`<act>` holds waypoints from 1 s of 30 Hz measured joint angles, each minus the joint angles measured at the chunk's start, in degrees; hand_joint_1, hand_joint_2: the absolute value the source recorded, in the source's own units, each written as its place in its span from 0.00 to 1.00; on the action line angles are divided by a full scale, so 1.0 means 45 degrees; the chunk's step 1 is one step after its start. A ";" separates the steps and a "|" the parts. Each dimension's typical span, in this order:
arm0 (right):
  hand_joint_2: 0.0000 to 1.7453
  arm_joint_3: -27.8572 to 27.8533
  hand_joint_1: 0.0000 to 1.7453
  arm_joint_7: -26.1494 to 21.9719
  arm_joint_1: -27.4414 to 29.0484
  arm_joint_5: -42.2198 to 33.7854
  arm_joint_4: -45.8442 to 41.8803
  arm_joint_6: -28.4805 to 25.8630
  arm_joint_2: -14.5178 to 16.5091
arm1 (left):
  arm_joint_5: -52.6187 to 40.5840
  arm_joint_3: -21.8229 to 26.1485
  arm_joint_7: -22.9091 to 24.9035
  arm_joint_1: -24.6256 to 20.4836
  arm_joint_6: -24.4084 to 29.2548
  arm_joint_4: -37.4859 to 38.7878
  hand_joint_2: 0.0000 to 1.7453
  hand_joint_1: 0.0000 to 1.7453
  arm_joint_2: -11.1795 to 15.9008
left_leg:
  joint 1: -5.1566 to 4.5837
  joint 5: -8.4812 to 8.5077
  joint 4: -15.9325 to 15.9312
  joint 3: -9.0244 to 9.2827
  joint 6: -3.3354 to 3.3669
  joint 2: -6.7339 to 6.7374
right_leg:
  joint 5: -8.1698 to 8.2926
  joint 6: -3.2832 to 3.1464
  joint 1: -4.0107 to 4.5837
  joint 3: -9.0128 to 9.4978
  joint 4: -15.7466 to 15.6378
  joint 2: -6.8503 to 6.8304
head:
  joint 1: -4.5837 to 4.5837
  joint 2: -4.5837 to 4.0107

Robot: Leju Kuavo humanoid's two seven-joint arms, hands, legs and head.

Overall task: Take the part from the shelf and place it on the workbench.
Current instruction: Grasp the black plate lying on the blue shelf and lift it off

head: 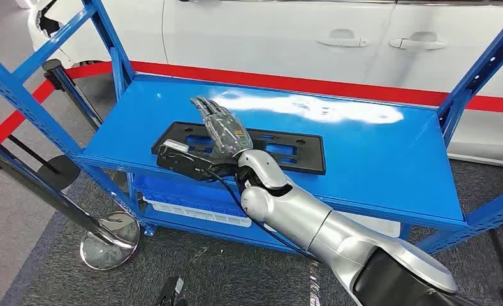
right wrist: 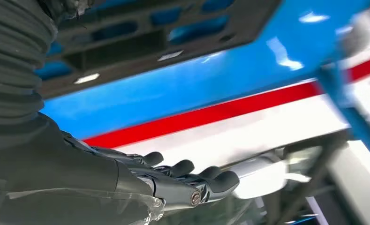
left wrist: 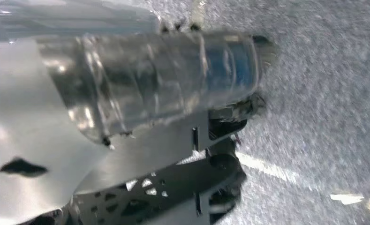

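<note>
Head view: black plastic part (head: 280, 148) lies flat on the blue shelf (head: 376, 159), not yet lifted, right hand (head: 222, 129) stretched over its left end, fingers straight and apart, holding nothing; pickup and carry to the counter both remain.

This looks like a car workshop or factory demonstration floor. A blue steel shelf rack (head: 389, 153) with perforated uprights stands on grey carpet-like flooring (head: 38, 236), right beside a white car (head: 312, 38) (two door handles show on its side), and a chrome-based barrier post (head: 108, 239) with red belt (head: 19, 115) cordons the area.
</note>
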 joint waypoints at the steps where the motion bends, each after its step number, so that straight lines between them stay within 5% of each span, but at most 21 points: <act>1: 1.00 0.0035 0.00 0.0097 -0.0050 0.0127 0.0104 0.0071 0.0002 | 0.0019 0.0002 -0.0005 0.0005 0.0002 0.0000 0.00 0.00 -0.0010 | -0.0016 -0.0019 -0.0035 -0.0002 0.0024 0.0000 | 0.0013 0.0037 -0.0003 -0.0023 -0.0013 -0.0001 | 0.0000 0.0000; 6: 1.00 0.0365 0.00 0.0601 -0.0272 0.0916 0.0858 0.0705 0.0007 | 0.0243 0.0024 -0.0141 0.0074 0.0073 0.0000 0.00 0.00 -0.0097 | 0.0030 -0.0001 -0.0298 0.0103 0.0276 0.0004 | -0.0238 0.0318 0.0018 -0.0190 0.0290 -0.0046 | 0.0026 0.0000; 9: 1.00 0.0453 0.00 0.0701 -0.0320 0.1280 0.1187 0.1184 0.0005 | 0.0423 0.0085 -0.0210 0.0108 0.0146 0.0000 0.00 0.00 -0.0124 | 0.0057 -0.0018 -0.0366 0.0210 0.0451 0.0037 | -0.1229 0.0419 0.0001 -0.1309 0.2528 -0.0073 | 0.0050 0.0000; 11: 1.00 0.0532 0.00 0.0708 -0.0271 0.1334 0.1395 0.1290 0.0005 | 0.0468 0.0120 -0.0225 0.0145 0.0177 0.0000 0.00 0.00 -0.0126 | 0.0052 -0.0056 -0.0338 0.0229 0.0493 0.0033 | -0.1349 0.0439 -0.0015 -0.1915 0.3519 -0.0076 | 0.0052 0.0000; 12: 1.00 0.0604 0.00 0.0710 -0.0256 0.1343 0.1497 0.1292 0.0005 | 0.0476 0.0148 -0.0245 0.0167 0.0196 0.0000 0.00 0.00 -0.0129 | 0.0052 -0.0081 -0.0311 0.0238 0.0500 0.0025 | -0.1093 0.0433 -0.0025 -0.1915 0.3378 -0.0078 | 0.0051 -0.0001; 14: 1.00 0.0778 0.00 0.0713 -0.0269 0.1368 0.1668 0.1284 0.0009 | 0.0487 0.0232 -0.0321 0.0192 0.0293 0.0000 0.00 0.00 -0.0156 | 0.0054 -0.0164 -0.0219 0.0257 0.0464 -0.0001 | -0.0190 0.0371 -0.0034 -0.1284 0.1839 -0.0083 | 0.0053 -0.0001; 16: 1.00 0.0869 0.00 0.0713 -0.0287 0.1464 0.1783 0.1284 0.0039 | 0.0536 0.0299 -0.0391 0.0199 0.0492 0.0000 0.00 0.00 -0.0190 | 0.0032 -0.0244 -0.0130 0.0236 0.0382 -0.0013 | 0.0298 0.0278 -0.0004 -0.0626 0.0424 -0.0079 | 0.0048 0.0000; 22: 1.00 0.1239 0.00 0.0844 -0.0228 0.2014 0.2059 0.1460 0.0186 | 0.0819 0.0508 -0.0480 0.0202 0.0891 0.0000 0.00 0.00 -0.0196 | 0.0031 -0.0517 0.0156 0.0081 0.0009 0.0014 | 0.0386 0.0006 -0.0039 -0.0347 -0.0081 -0.0022 | 0.0007 0.0000; 25: 1.00 0.1426 0.00 0.0856 -0.0209 0.2062 0.2155 0.1470 0.0279 | 0.0843 0.0577 -0.0527 0.0207 0.0901 0.0000 0.00 0.00 -0.0194 | 0.0078 -0.1616 0.2292 -0.0878 -0.0188 0.0026 | 0.0374 -0.0088 -0.0065 -0.0282 -0.0107 -0.0047 | -0.0093 0.0000; 27: 1.00 0.1483 0.00 0.0901 -0.0152 0.2151 0.2200 0.1426 0.0296 | 0.0834 0.0590 -0.0628 0.0199 0.0969 0.0000 0.00 0.00 -0.0194 | 0.0092 -0.1989 0.3604 -0.1540 -0.0254 0.0027 | 0.0360 -0.0106 -0.0055 -0.0273 -0.0100 -0.0062 | -0.0089 0.0000; 28: 1.00 0.1530 0.00 0.0936 -0.0121 0.2219 0.2224 0.1380 0.0299 | 0.0816 0.0596 -0.0702 0.0196 0.1038 0.0000 0.00 0.00 -0.0194 | 0.0096 -0.1808 0.3593 -0.1553 -0.0260 0.0027 | 0.0352 -0.0108 -0.0054 -0.0264 -0.0095 -0.0057 | -0.0092 0.0000; 30: 1.00 0.1631 0.00 0.1025 -0.0085 0.2340 0.2259 0.1283 0.0311 | 0.0763 0.0604 -0.0815 0.0200 0.1212 0.0000 0.00 0.00 -0.0194 | 0.0108 -0.0881 0.2153 -0.0880 -0.0222 0.0028 | 0.0323 -0.0084 -0.0059 -0.0228 -0.0075 -0.0017 | -0.0094 0.0000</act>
